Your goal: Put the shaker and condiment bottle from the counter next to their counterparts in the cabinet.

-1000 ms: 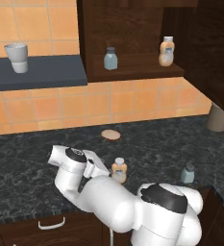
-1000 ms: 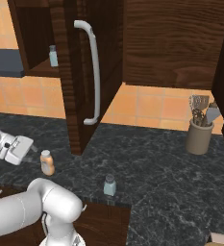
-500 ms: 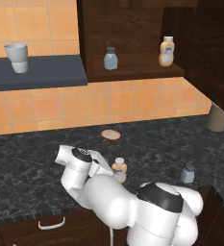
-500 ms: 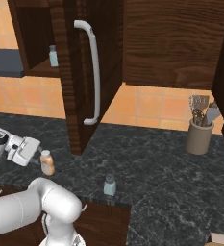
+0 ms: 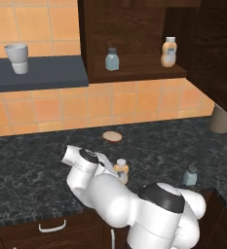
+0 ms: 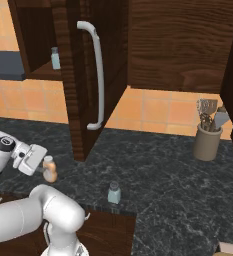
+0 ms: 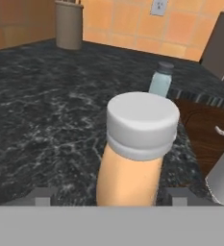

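The bottle (image 7: pixel 135 149) stands on the counter (image 5: pixel 32 165), with the gripper (image 6: pixel 41 165) around it, one finger either side; whether they have clamped cannot be told. The shaker (image 6: pixel 114 192) waits just beyond the bottle, near the counter edge. Nothing is shelved yet: the cabinet (image 5: pixel 134 73) holds just the counterparts (image 5: pixel 112 59). A tan disc (image 5: pixel 112 136) and utensil crock (image 6: pixel 207 142) stand well clear.

condiment bottle (image 5: pixel 121 170) on counter (image 5: pixel 32 165) | shaker (image 5: pixel 190 175) right, near front edge | counterparts (image 5: pixel 112 59) in cabinet (image 5: pixel 134 73)
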Robot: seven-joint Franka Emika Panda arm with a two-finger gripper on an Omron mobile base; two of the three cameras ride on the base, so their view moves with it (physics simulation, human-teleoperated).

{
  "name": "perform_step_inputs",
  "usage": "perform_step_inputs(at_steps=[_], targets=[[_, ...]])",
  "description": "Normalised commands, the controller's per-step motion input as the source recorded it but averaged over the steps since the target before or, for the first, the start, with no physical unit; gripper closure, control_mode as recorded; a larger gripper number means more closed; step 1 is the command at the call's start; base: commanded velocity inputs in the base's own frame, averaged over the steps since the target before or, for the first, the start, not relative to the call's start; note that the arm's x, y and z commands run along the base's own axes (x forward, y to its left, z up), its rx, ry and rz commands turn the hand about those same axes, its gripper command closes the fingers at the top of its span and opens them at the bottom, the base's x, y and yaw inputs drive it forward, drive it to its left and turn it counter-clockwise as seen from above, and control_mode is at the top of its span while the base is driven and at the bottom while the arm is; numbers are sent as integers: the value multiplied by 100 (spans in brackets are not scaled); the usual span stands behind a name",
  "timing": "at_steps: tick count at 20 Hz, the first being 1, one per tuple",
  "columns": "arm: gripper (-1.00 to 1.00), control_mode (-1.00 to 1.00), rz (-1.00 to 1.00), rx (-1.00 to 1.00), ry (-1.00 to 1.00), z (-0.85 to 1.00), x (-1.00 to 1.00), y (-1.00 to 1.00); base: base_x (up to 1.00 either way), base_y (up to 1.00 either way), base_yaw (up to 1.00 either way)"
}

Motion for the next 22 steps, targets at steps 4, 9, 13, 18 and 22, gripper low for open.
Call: perform_step_inputs(at_steps=[4, 9, 13, 18, 22], targets=[[100, -100, 7, 1, -2, 4, -12, -11, 0, 0, 0], [100, -100, 25, 5, -7, 29, -46, -26, 0, 0, 0], [100, -100, 27, 4, -20, 50, -74, -25, 0, 0, 0], [100, -100, 41, 3, -22, 70, -40, -29, 0, 0, 0], [100, -100, 39, 1, -26, 73, -20, -38, 0, 0, 0]])
